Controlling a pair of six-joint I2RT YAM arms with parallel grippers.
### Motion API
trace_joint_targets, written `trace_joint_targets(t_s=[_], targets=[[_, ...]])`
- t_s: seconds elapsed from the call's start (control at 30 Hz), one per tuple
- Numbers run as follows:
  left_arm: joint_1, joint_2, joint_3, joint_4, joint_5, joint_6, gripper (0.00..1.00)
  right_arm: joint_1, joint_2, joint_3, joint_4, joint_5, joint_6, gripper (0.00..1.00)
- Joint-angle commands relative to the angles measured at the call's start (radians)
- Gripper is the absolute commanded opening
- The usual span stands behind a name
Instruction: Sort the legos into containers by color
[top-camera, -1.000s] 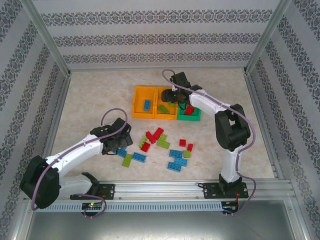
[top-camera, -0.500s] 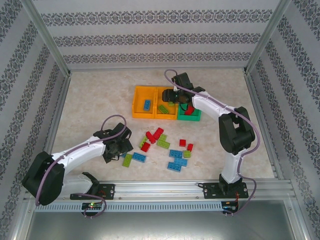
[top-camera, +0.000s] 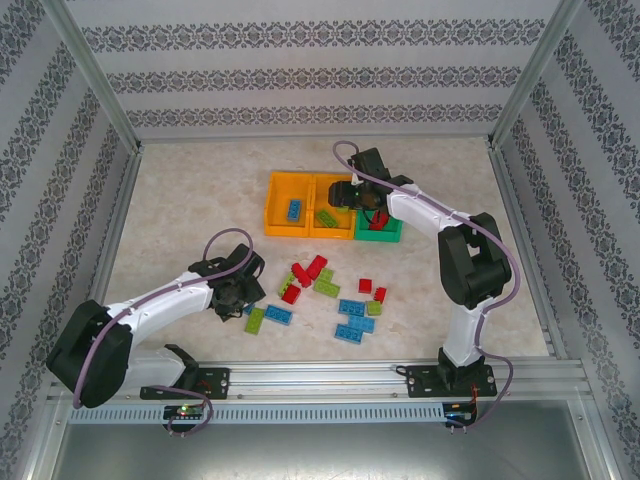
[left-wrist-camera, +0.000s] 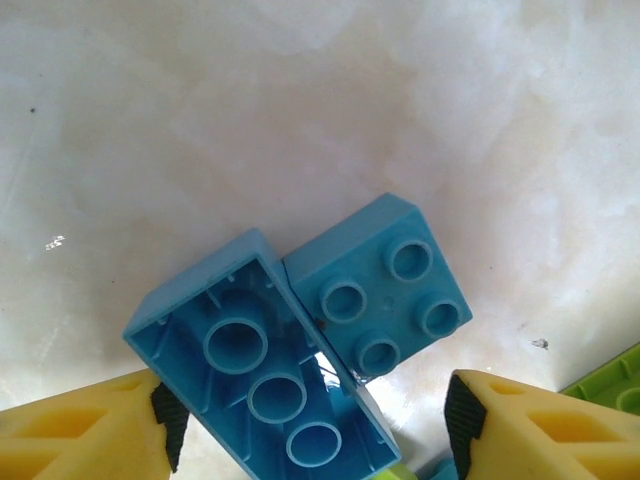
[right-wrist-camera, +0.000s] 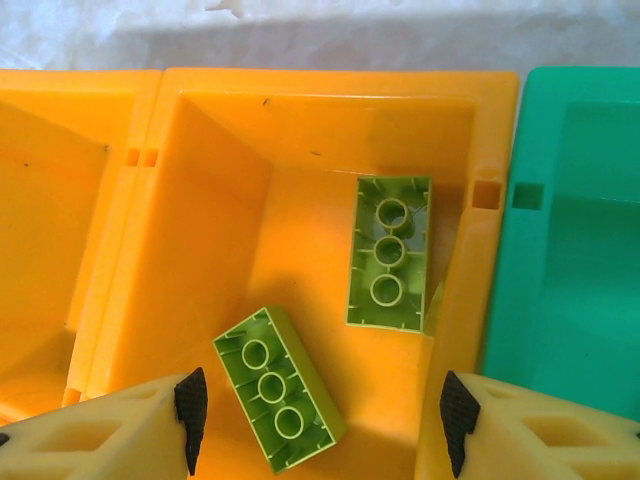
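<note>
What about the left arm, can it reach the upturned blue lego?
Probably yes: the left end effector hangs above the upturned blue lego, open jaws either side. A second blue lego touching it may get caught too.

A pale marbled tabletop lay in the middle. Grey-patterned striped wallpaper covered the back wall at twelve o'clock, the left wall at nine and the right wall at three. An aluminium rail ran along six o'clock.
</note>
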Motion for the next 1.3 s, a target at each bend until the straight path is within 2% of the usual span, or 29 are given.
trace_joint_targets(t_s=[0.0,0.5,0.87,1.1,1.27], targets=[[0.001,0.010,-0.022,0.012,0.001,-0.003,0.66,-0.010,-0.038,-0.016,0.015,-0.013,0.010,0.66],[0.001,0.045,0.008,0.009,-0.038,0.048,0.52,-0.018,-0.051,-0.040,0.018,-0.011,0.020,0.66],[0.001,-0.091,-0.023,-0.059,-0.130,0.034,0.38,-0.024,-0.067,-0.056,0.019,-0.010,0.022,0.66],[0.002,-0.085,-0.032,-0.050,-0.120,0.037,0.38,-0.026,-0.074,-0.059,0.019,-0.010,0.022,0.67],[0.002,-0.112,0.034,-0.112,-0.163,0.076,0.38,-0.031,-0.092,-0.065,0.018,-0.006,0.022,0.67]])
